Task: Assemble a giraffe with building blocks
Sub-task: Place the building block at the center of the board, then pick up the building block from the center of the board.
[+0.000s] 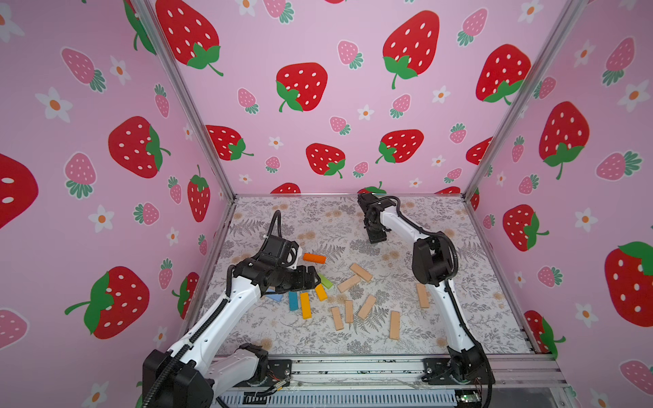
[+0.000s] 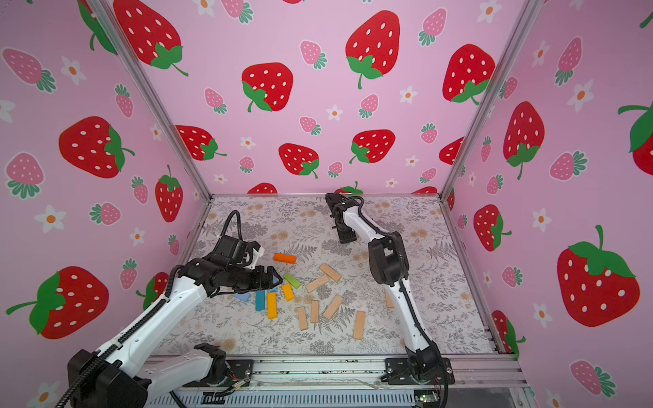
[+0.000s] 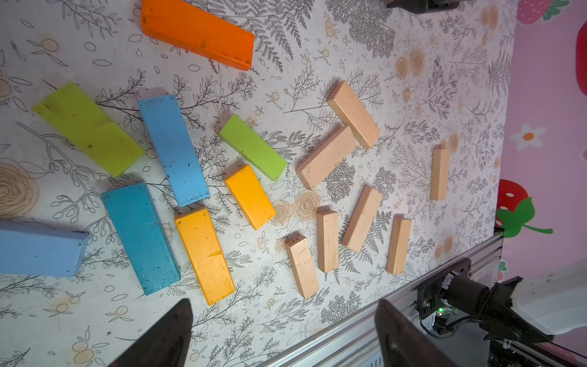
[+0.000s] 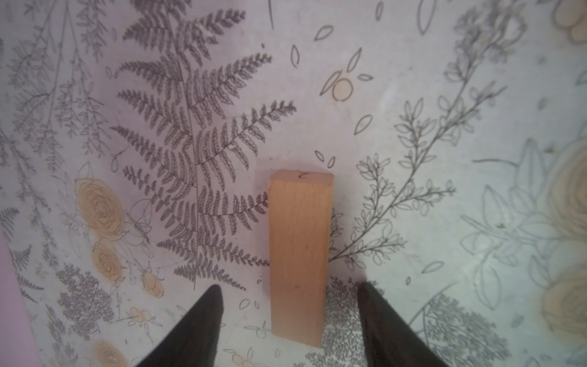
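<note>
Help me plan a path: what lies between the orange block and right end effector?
Only bare mat between orange block and right end effector, in both top views.

In both top views the left arm (image 1: 226,300) covers most of the periwinkle block (image 1: 275,296) at nine o'clock of the scatter. In a top view the right arm (image 2: 403,303) hides nearly all of a tan block (image 2: 389,300) at three o'clock. The right end effector (image 1: 375,240), at twelve o'clock, covers the far tan block (image 4: 298,254) from above. In the left wrist view the orange block (image 3: 197,33) and the periwinkle block run off the edge, and the left end effector (image 3: 284,317) shows only cropped fingertips (image 3: 173,330).
</note>
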Tool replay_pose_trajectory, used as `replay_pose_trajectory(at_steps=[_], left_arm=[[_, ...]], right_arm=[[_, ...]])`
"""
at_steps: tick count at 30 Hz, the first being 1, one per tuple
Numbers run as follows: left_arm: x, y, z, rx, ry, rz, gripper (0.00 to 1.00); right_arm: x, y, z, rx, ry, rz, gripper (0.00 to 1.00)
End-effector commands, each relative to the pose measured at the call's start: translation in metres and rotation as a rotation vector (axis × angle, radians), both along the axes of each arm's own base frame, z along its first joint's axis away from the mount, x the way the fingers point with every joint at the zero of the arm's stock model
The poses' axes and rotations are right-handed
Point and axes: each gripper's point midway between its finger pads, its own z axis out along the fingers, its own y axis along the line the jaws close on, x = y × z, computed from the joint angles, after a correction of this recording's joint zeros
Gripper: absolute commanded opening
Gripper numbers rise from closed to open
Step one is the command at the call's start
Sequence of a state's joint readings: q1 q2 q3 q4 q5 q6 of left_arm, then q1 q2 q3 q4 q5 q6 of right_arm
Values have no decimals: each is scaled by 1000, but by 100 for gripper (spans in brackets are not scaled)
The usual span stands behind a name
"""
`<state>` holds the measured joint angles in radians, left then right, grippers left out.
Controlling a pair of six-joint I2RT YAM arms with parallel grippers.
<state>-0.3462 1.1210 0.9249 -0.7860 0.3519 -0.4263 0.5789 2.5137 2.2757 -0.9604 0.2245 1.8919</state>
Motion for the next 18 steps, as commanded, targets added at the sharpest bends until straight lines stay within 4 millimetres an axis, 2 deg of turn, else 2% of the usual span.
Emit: replay_pose_trajectory(at_steps=[1,4,8,13,16,18], left_arm=[[2,-1,7,-11,-10,-5,92],[2,-1,12,-17,-15,2,94],[-1,0,17,-28,-19,20,96],[-6,4,22,-28,-17,54,96],[-11,2,19,-28,-7,59,96],[-15,-4,18,-37,-2,48,96]], right_arm=[[-6,-7,2,-51,22,4,77],[-4,-6,27,-73,-14,99,85],[-11,-3,70,-161,-67,325,87],[-40,0,128,-388,-153,733,86],[-63,3,147,-465,-220,1017,85],[-82,4,148,-477,-275,1171,85]])
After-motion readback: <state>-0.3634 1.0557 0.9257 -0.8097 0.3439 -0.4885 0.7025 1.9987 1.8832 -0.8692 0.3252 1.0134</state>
